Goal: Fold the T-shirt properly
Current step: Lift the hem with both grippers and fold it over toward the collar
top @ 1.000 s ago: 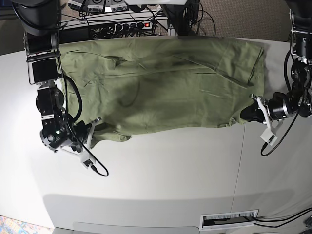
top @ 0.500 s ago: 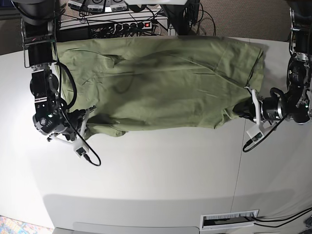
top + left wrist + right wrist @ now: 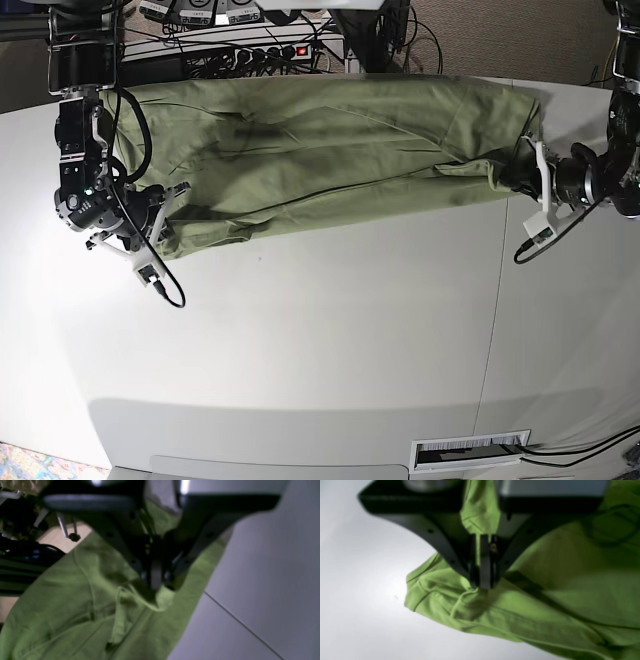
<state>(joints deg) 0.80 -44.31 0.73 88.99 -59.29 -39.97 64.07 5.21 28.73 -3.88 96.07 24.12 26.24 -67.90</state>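
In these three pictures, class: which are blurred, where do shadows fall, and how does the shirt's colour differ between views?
Left wrist view: soft and dim, left gripper dark against the T-shirt. Right wrist view: blurred too, brighter; the right gripper casts a shadow on the cloth. Base view: sharpest, the T-shirt duller olive, table with a soft shadow along its near edge.

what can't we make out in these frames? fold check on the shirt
- T-shirt far edge, base view: it runs to the table's back edge, so the hem line there is unclear.
- Left gripper, left wrist view: blurred, and its fingers cover the pinched fabric, so layer count is unknown.
- Right gripper, right wrist view: same; fingers hide the pinch.
- Neckline and sleeves: not identifiable in any view among the folds.
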